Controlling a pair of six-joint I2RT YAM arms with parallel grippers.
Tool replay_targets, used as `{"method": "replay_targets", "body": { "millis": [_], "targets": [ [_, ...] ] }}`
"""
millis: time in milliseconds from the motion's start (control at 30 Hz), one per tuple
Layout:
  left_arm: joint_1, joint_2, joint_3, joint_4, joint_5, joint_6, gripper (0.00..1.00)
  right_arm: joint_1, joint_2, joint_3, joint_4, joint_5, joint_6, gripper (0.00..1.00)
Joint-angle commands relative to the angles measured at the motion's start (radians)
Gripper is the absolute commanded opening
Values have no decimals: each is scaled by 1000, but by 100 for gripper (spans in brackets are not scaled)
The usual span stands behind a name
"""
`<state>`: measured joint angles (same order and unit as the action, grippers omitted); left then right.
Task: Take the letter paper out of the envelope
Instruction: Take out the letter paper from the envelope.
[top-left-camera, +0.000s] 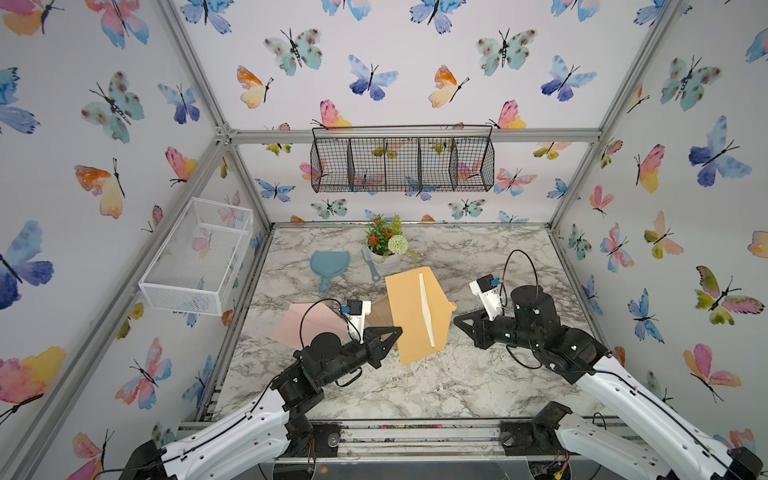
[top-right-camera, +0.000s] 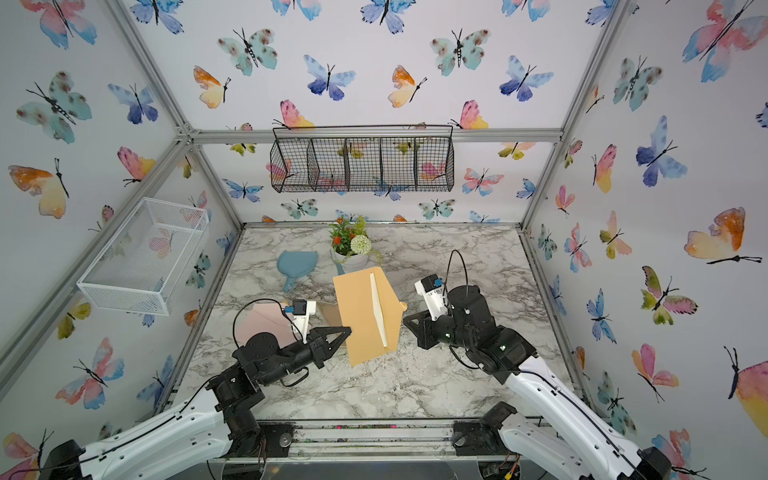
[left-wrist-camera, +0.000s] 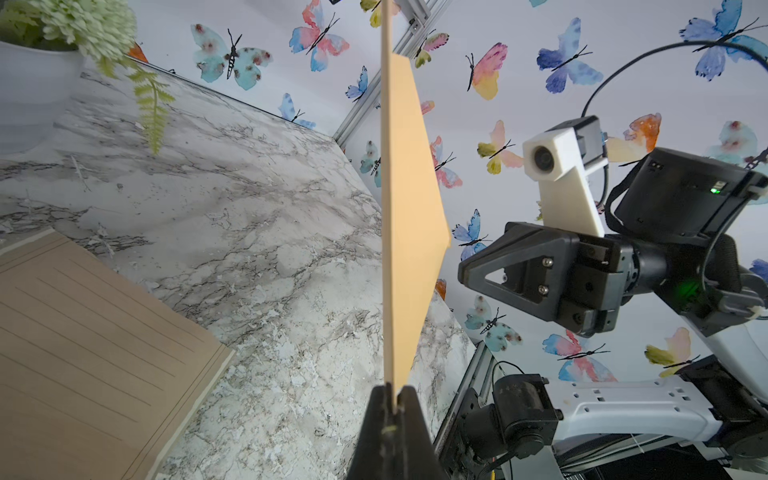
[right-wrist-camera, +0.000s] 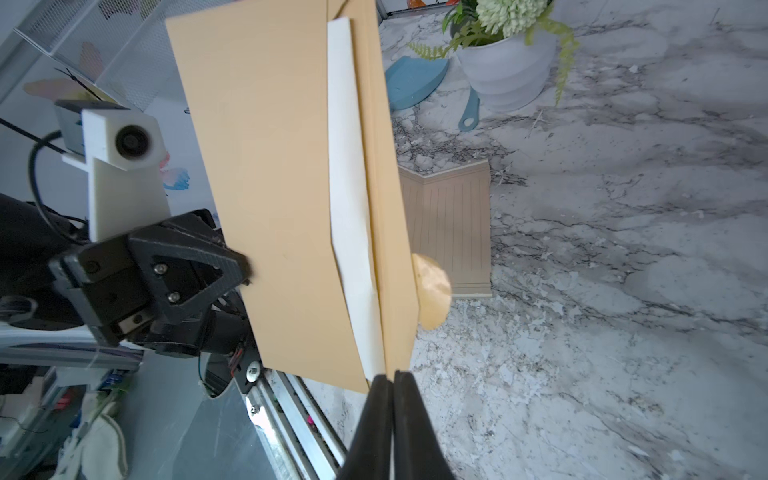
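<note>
My left gripper (top-left-camera: 397, 330) (left-wrist-camera: 392, 390) is shut on one edge of an orange envelope (top-left-camera: 411, 316) (right-wrist-camera: 266, 187) and holds it up off the marble table, flap open. A white strip (right-wrist-camera: 351, 208) shows along the envelope's mouth, and a round seal (right-wrist-camera: 432, 291) sits at the flap's tip. The tan lined letter paper (left-wrist-camera: 83, 332) (right-wrist-camera: 453, 232) lies flat on the table below, outside the envelope. In both top views my right gripper (top-left-camera: 457, 322) (top-right-camera: 406, 321) hovers just off the flap side. Its jaws are together with nothing between them.
A pink envelope (top-left-camera: 299, 326) lies on the table under my left arm. A blue dustpan (top-left-camera: 329, 264), a small brush (top-left-camera: 370, 266) and a potted plant (top-left-camera: 384, 245) stand at the back. A white mesh basket (top-left-camera: 199, 257) hangs on the left wall. A black wire basket (top-left-camera: 401, 160) hangs on the back wall.
</note>
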<state>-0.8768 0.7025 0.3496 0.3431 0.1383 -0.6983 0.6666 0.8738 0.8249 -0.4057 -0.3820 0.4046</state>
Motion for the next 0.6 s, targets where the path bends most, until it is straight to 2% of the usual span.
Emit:
{"method": "replay_targets", "body": {
  "millis": [0, 67, 133, 267, 300, 433, 567],
  "targets": [
    [4, 12, 0, 40, -8, 8, 0, -1, -2, -8, 136, -158, 58, 31],
    [4, 34, 2, 54, -5, 4, 0, 1, 37, -2, 162, -259, 72, 29],
    [5, 57, 8, 71, 6, 1, 0, 1, 69, 4, 167, -293, 76, 27],
    [5, 94, 24, 108, 69, -9, 0, 1, 77, -31, 186, -186, 65, 30],
    [5, 99, 28, 115, 86, -13, 0, 1, 77, -36, 191, -162, 61, 32],
    [4, 76, 20, 148, 146, -43, 0, 0, 105, -32, 179, -110, 28, 50],
    [5, 13, -9, 202, 174, -83, 0, -1, 153, -32, 195, -128, 10, 53]
  ]
}}
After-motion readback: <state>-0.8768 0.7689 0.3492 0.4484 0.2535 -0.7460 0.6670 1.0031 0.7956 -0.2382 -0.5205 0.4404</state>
